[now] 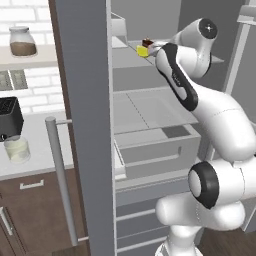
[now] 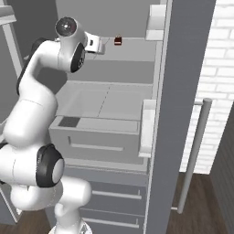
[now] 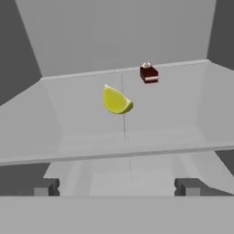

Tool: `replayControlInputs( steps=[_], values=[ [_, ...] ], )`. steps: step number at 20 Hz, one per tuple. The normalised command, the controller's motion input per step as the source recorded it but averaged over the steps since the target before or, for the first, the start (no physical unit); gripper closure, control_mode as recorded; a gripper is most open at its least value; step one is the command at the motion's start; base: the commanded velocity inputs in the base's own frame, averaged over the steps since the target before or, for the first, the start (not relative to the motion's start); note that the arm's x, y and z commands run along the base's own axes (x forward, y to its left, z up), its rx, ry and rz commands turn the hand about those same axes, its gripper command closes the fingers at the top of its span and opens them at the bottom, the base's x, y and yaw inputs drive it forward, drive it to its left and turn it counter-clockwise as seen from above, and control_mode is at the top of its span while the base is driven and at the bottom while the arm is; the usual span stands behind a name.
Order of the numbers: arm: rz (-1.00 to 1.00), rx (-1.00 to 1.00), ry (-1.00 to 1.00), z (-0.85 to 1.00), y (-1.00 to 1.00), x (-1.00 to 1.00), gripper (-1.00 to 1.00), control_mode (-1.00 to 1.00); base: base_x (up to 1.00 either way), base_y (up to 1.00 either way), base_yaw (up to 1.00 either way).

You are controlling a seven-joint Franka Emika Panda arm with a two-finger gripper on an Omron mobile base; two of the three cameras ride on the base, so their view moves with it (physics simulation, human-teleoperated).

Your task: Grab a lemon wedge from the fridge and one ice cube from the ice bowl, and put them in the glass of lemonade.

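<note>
Up on the top shelf (image 3: 82, 132) of the fridge (image 1: 82, 125), w/ its doors wide open, sits the lemon wedge (image 3: 117, 100). It's small & bright yellow, lying on the grey shelf a bit in from the front edge. In the left base view you can see the wedge (image 1: 143, 51) just next to the robot's hand. A little dark red-brown block (image 3: 149, 73) w/ a pale stripe sits farther back on the same shelf, near the back wall, apart from the wedge. In the right base view that block (image 2: 118, 40) is just past the hand.

The gripper (image 3: 117, 187) is spread wide & has nothing in it. In the hand view its two dark tips stick up far apart at the bottom, & the wedge is out ahead of them, about in the middle, not touching. The white arm reaches up from the base to shelf height.

Below that shelf are more grey shelves & a pulled-out drawer (image 2: 93, 135).

Left of the fridge is a pale counter (image 1: 42, 150). On it stands the glass of lemonade (image 1: 17, 148), short & clear w/ pale stuff inside, next to a black toaster (image 1: 10, 117). A jar (image 1: 22, 42) w/ brown stuff sits on a wall shelf above.
</note>
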Motion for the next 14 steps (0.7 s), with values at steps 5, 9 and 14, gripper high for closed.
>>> replayControlInputs(
  steps=[5, 9, 14],
  values=[
    [0.01, 0.00, 0.03, -0.15, 0.00, 0.50, -1.00, -1.00, 0.00, 0.00, 0.00],
    [0.02, 0.00, 0.01, -0.07, 0.00, 0.46, -1.00, -1.00, 0.00, 0.00, 0.00],
    [0.04, 0.00, 0.00, -0.04, 0.01, 0.47, -1.00, -1.00, 0.00, 0.00, 0.00]
  ],
)
